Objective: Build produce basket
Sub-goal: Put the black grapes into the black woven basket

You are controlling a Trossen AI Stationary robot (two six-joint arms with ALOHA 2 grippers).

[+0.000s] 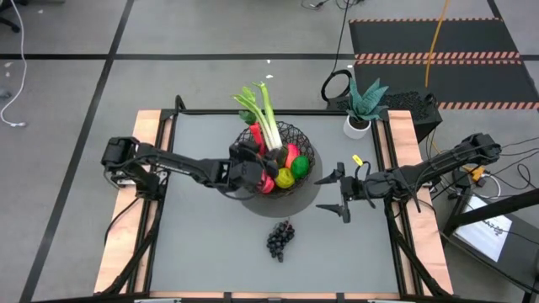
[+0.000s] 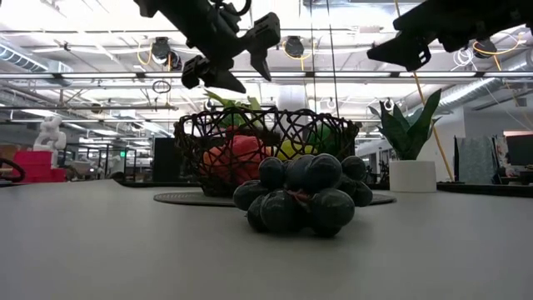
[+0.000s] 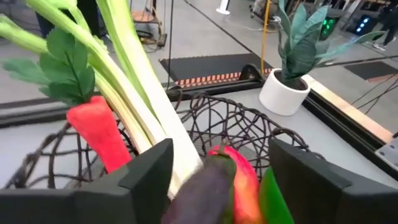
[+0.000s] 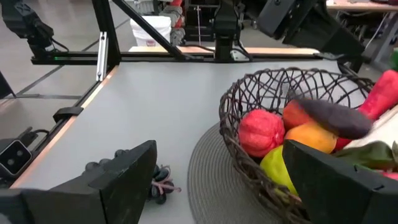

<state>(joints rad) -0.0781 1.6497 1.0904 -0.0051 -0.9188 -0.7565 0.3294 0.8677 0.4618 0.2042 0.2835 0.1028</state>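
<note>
The black wire basket (image 1: 301, 140) stands on a round grey mat (image 4: 208, 168) at the table's middle. In it are a leek (image 3: 146, 99), a carrot (image 3: 99, 134), red, orange and yellow-green fruits, and a purple eggplant (image 4: 336, 118) lying on top. My left gripper (image 2: 237, 58) hangs open above the basket's left rim. In the left wrist view the eggplant (image 3: 202, 186) lies below, between the fingers. Dark grapes (image 1: 280, 238) rest on the table nearer the front. My right gripper (image 1: 337, 192) stands open to the right of the basket, holding nothing.
A white pot with a teal plant (image 1: 362, 105) stands at the table's far right corner. Wooden rails (image 1: 126, 219) run along the left and right edges. Bare grey table lies to the left of the basket and around the grapes.
</note>
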